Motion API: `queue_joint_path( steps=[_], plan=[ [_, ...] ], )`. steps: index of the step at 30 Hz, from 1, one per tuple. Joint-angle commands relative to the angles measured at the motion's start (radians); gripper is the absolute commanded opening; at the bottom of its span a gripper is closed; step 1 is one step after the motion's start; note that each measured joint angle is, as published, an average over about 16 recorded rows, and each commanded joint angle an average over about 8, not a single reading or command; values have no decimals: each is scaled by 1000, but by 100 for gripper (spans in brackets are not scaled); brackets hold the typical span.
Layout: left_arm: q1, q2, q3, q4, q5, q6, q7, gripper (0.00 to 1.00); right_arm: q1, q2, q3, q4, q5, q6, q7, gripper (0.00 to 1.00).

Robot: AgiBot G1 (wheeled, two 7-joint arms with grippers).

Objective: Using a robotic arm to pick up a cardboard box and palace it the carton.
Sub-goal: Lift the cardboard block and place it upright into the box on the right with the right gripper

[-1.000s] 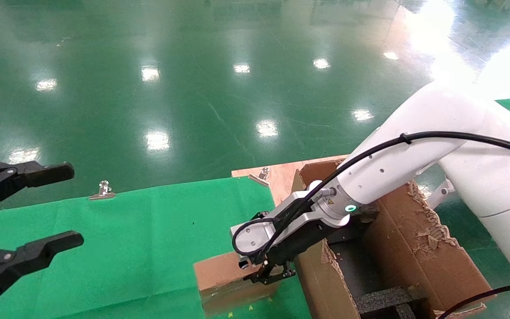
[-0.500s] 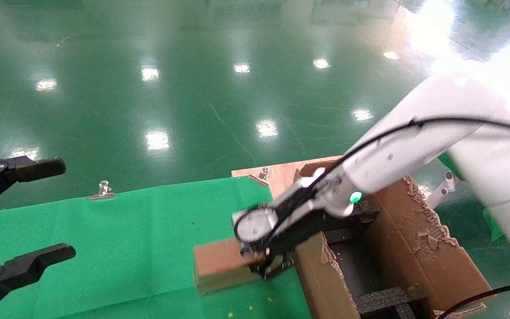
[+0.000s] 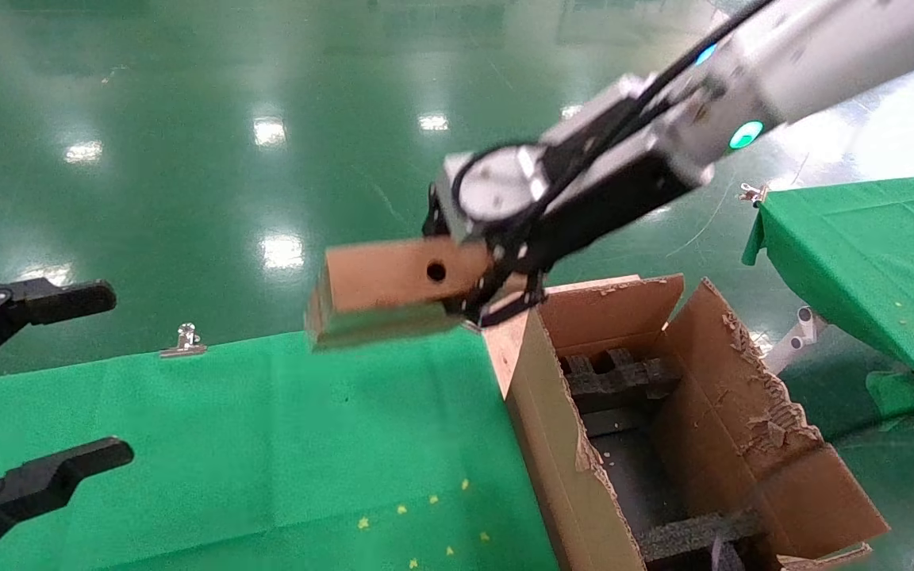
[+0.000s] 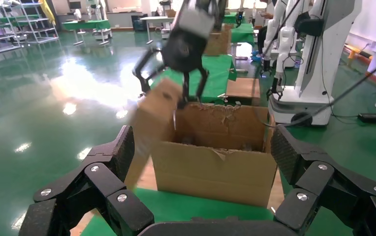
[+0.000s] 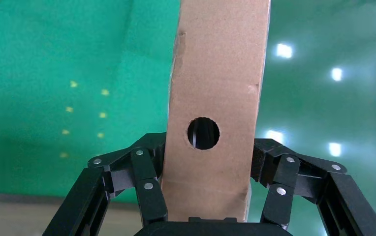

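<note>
- The right gripper [image 3: 497, 297] on the robotic arm [image 3: 743, 71] has its jaws pinched on one end of the cardboard box [image 3: 382, 289], one finger on each side, just below the round hole.
- The cardboard box hangs in the air, clear of the surface [image 3: 227, 444]. It sits above the surface's far right corner and just beside the near-left flap of the carton [image 3: 552, 444].
- The carton stands open against the right edge of the surface. Black foam inserts [image 3: 620, 377] line its interior, and its flap edges are ragged.
- The left gripper [image 3: 28, 396] is parked at the left edge of the surface with its jaws spread and nothing between them.
- Risk, end grip: the box is held at one end only, with most of its length cantilevered away from the jaws. A fast swing could rotate or slip it in the grip.
- Risk, flap strike: the box is close to the upright flap. Too low a travel path could catch the torn edge and push the carton.
- Risk, misfit: a tilted box could jam on the foam inserts rather than seat between them.
- Risk, early release: opening the jaws before the box is over the opening would drop it on the surface or the floor [image 3: 266, 119].
</note>
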Motion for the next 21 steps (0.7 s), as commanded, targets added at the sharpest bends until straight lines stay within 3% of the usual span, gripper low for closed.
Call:
queue_joint_path(
  steps=[1,10,21],
  plan=[
    [0,0,0,0,0,0,0,100,55,5,-33,-26,34,-1,-22,0],
    [0,0,0,0,0,0,0,100,178,69,-234,-83,141,-3,-58,0],
    [0,0,0,0,0,0,0,100,384,271,-513,-86,138,-3,-40,0]
  ],
)
